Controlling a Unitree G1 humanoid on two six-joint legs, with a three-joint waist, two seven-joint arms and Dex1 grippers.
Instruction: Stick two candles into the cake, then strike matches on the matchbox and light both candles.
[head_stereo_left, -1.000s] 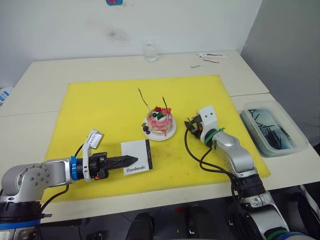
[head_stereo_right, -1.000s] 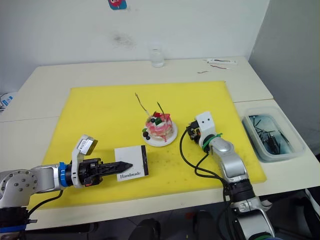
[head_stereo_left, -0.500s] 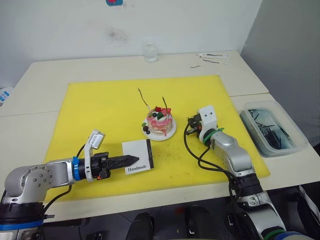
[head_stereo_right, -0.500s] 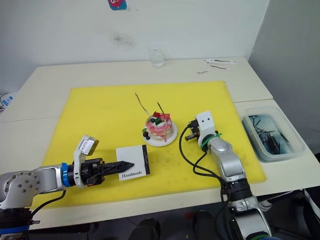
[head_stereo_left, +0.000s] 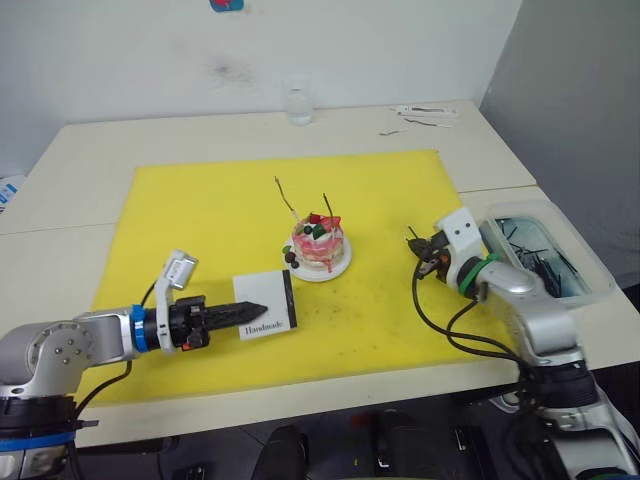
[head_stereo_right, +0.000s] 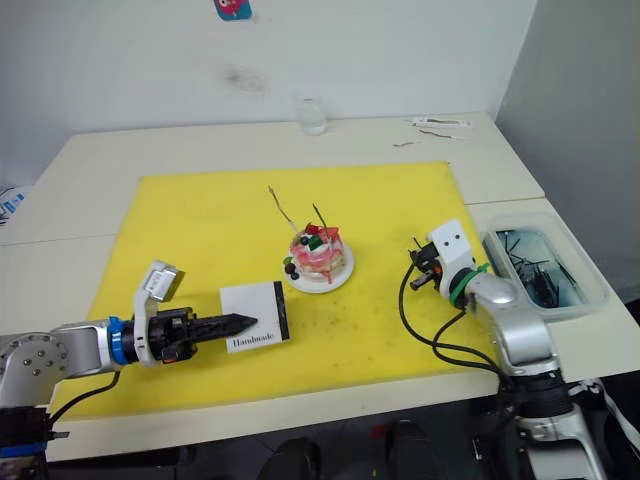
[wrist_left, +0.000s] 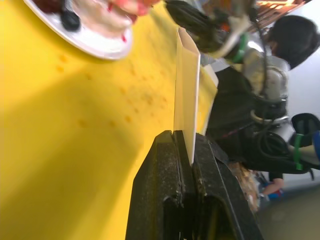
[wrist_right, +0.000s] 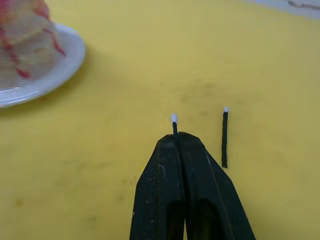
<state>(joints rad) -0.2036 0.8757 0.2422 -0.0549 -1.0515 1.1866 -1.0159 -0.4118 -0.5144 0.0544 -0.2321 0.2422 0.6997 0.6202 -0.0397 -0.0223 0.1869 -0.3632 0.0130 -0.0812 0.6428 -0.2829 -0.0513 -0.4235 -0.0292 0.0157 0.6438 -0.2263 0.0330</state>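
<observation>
the yellow mat (head_stereo_left: 200, 210) covers the middle of the pale table (head_stereo_left: 80, 150). near the mat's centre the cake (head_stereo_left: 319, 244) sits on its small white plate, with both candles (head_stereo_left: 288, 197) standing in it; the taller one leans toward the robot's left and the shorter one stands closer to upright.

left of the cake and nearer the robot, the matchbox (head_stereo_left: 264, 303) is held up off the mat with its black striking strip along the edge facing the cake. the left gripper (wrist_left: 184, 150) is clamped on the box's near edge, fingers pointing along the mat toward the right.

right of the cake, the right gripper (wrist_right: 177, 141) pinches a match (wrist_right: 174, 124), its pale tip poking straight out beyond the fingertips. a second match (wrist_right: 224, 138) lies on the mat just beside, roughly parallel.
</observation>
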